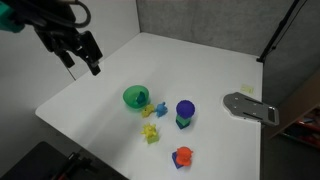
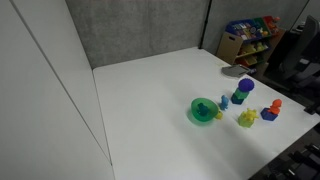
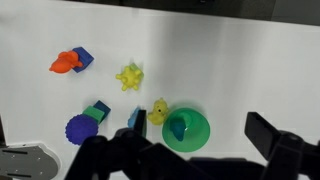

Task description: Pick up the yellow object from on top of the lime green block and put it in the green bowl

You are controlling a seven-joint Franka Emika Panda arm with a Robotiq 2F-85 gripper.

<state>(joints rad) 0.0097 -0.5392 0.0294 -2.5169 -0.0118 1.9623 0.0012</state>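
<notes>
The yellow object is pale and knobbly; it sits on the lime green block, which shows beneath it in an exterior view. It also shows in an exterior view. The green bowl stands on the white table, with a small teal-blue shape inside. It shows in both exterior views. My gripper is open and empty, high above the table near the bowl. In an exterior view the gripper hangs over the table's far left.
A yellow piece paired with a blue piece lies beside the bowl. A purple knobbly ball stands on a darker green block. An orange piece lies on a blue block. A grey metal plate lies near the table edge.
</notes>
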